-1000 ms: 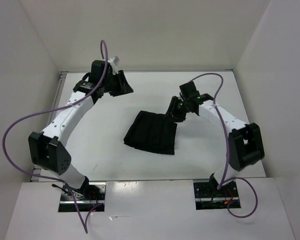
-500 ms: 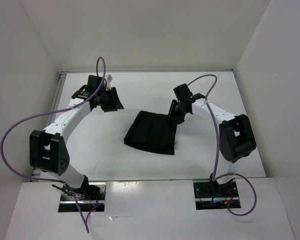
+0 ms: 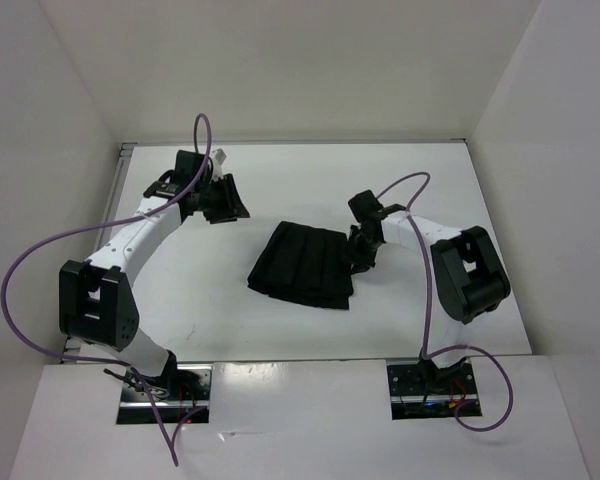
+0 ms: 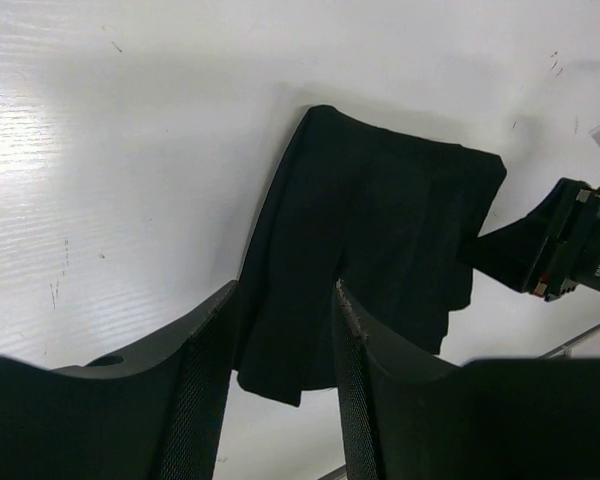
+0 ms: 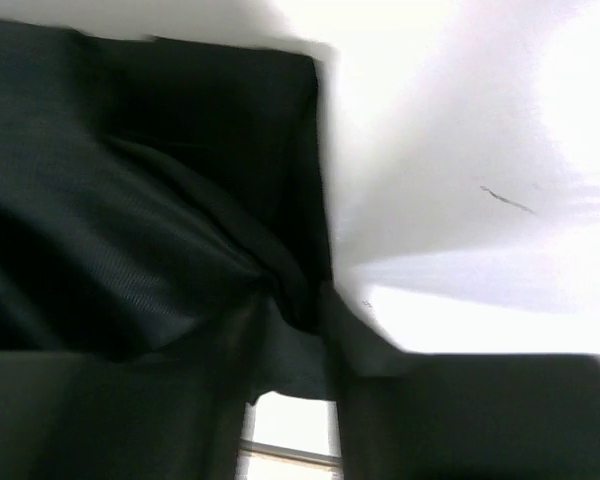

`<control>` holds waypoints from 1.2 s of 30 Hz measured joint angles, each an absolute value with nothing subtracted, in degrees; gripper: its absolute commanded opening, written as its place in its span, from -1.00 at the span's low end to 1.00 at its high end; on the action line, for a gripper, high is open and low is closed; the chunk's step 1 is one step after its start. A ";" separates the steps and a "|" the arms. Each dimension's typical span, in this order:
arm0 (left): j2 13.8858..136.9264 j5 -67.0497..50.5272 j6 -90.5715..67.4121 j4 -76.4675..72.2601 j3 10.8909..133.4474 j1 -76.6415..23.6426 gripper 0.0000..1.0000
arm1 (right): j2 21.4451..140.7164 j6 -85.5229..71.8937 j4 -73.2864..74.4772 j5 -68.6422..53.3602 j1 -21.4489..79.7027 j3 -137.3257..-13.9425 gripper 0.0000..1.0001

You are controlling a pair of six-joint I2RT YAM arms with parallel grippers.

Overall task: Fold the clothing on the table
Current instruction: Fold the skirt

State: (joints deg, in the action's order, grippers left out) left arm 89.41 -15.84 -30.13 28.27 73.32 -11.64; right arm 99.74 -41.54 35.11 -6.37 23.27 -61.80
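Right, starting at the left: my left gripper (image 3: 220, 200) hangs over the far-left part of the table (image 3: 200, 300), well apart from the work. Its wrist camera shows both fingers (image 4: 205, 370) spread with nothing between them, so it is released and carrying nothing.

Moving across, the black pleated garment (image 3: 302, 265) lies flat near the middle of the table, a little towards the right side. It looks already doubled into a compact, roughly four-sided pad. Its creases run from the far edge of the table towards the near edge, leaning slightly left as they come near. From the left gripper it lies to the right and nearer to me.

Further right, my right gripper (image 3: 363, 255) sits down at the garment's right edge, touching it about halfway along. That wrist view is blurred. It shows the fingers (image 5: 150, 420) standing apart with a bright strip of table between them, and a ridge of fabric bunched up at the gap. I read that as straddling the edge rather than nipping it.

By my judgement the right arm is far nearer, and the garment lies to its left. Any fold from here would carry that right edge leftwards, across the creases. The left arm would have to travel right and nearer before it could help.
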 measured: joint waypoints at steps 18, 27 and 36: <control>85.49 -9.96 -28.29 28.36 66.26 -10.96 0.96 | 96.23 -44.91 36.82 -0.89 23.33 -55.81 -0.61; 77.28 -10.37 -28.95 27.81 61.30 -10.52 1.00 | 67.09 -56.10 40.01 5.23 25.45 -51.18 0.80; 75.02 -14.63 -33.21 28.10 49.69 -10.37 1.00 | 21.06 -75.00 39.46 7.49 26.50 -31.64 0.92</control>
